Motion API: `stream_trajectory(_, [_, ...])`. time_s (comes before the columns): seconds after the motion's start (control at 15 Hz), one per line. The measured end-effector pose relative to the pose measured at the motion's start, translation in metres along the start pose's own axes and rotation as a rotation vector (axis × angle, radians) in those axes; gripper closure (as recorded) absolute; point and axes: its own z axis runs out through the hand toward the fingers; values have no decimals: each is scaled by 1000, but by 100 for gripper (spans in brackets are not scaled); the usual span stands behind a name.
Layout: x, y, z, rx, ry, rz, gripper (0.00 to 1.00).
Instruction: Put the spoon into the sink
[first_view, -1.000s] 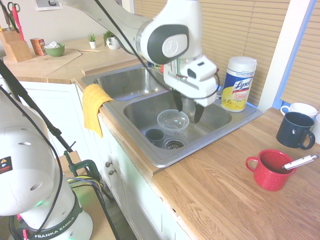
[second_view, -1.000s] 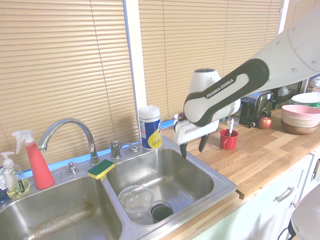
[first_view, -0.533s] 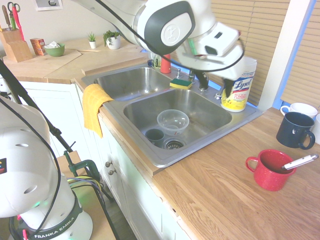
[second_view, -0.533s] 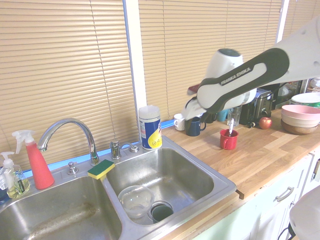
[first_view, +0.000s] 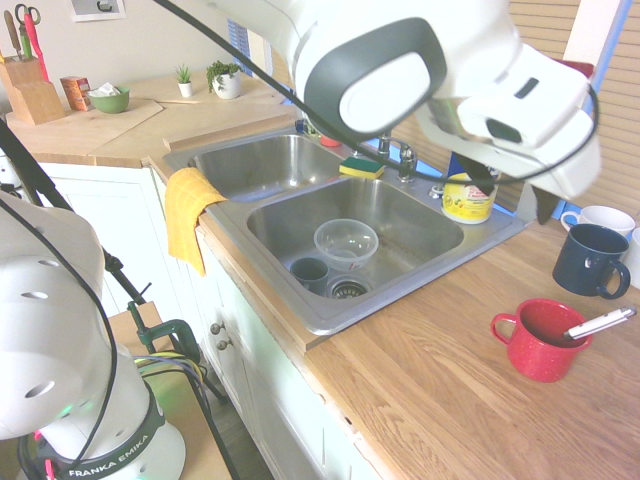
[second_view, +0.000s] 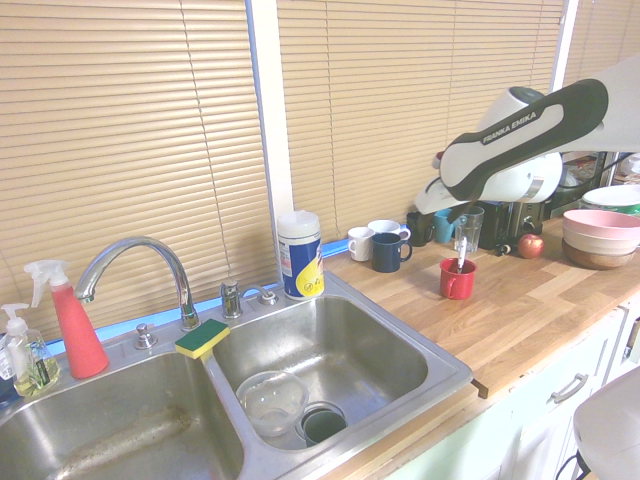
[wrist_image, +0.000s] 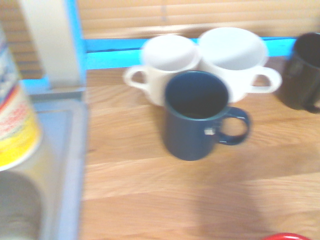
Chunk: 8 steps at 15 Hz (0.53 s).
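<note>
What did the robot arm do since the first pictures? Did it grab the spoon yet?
The gripper swung away from above the sink, past the wipes canister, toward the mugs on the counter. It has not taken hold of anything. The spoon stayed standing in the red mug, and the clear bowl stayed in the sink basin.

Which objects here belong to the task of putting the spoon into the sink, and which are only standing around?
Belonging to the job:
slim silvery metal spoon, standing in the red mug
stainless-steel double-basin sink

Just lying about:
clear plastic bowl
navy blue mug
yellow cloth
green-and-yellow sponge
white-and-yellow wipes canister
</note>
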Motion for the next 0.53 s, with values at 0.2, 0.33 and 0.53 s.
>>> stream_trajectory(0.2, [22, 21, 25, -31, 21, 36, 0])
stream_trajectory(0.33, [36, 31, 39, -46, 22, 58, 0])
stream_trajectory(0.53, [53, 52, 57, -72, 20, 88, 0])
